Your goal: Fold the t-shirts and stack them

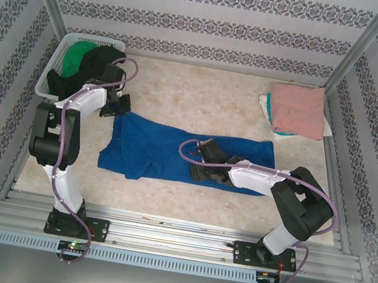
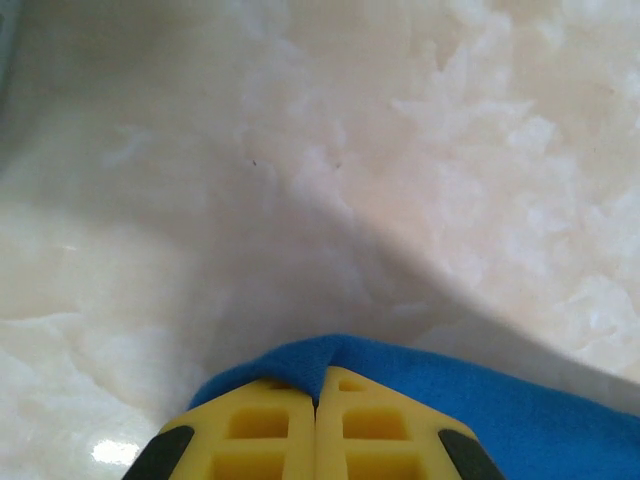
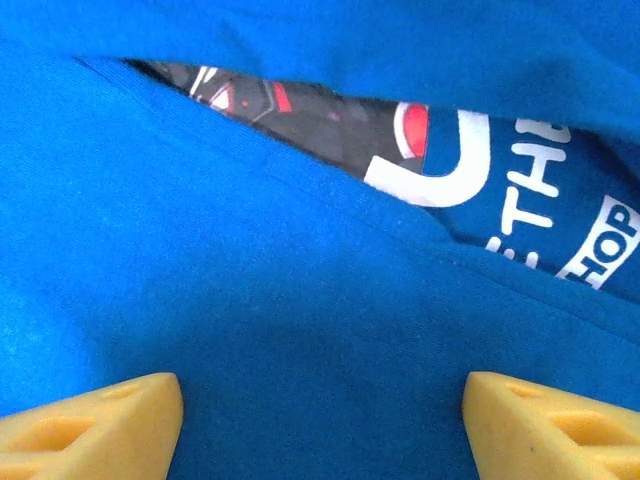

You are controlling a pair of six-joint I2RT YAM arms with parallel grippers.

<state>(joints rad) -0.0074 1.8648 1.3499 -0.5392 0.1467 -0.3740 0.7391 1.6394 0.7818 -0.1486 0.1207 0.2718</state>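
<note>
The blue shirt (image 1: 152,146) lies across the middle of the counter (image 1: 203,100), partly folded. Its long side runs left to right and a sleeve sticks out toward the near edge on the left.

The left fingers (image 1: 116,105) are at the shirt's far-left corner. In the left wrist view these yellow fingers (image 2: 270,430) are clenched tight together. The blue shirt (image 2: 520,420) edge is pinched into a small peak at their tips, with pale marbled counter (image 2: 400,150) beyond.

The right fingers (image 1: 202,160) hover over the middle of the shirt, toward its near edge. In the right wrist view the right fingers (image 3: 90,420) are spread wide and released, grasping nothing. One yellow tip sits at each lower corner, with the blue shirt (image 3: 250,300) filling the space between them. Whether the tips touch the cloth cannot be told. A fold gapes open above them, showing part of the print (image 3: 440,160): white letters with dark and red patches.

In the far-left corner stands a white slatted basket (image 1: 50,71) holding a green shirt (image 1: 80,54) and a black shirt (image 1: 100,65), bunched up together. The black one spills over the basket's right side, near the left fingers.

Near the far-right corner a pink shirt (image 1: 296,109) lies folded on top of a small stack. Paler cloth (image 1: 266,105) peeks out beneath it on the left side. This stack is well apart from the blue shirt.
</note>
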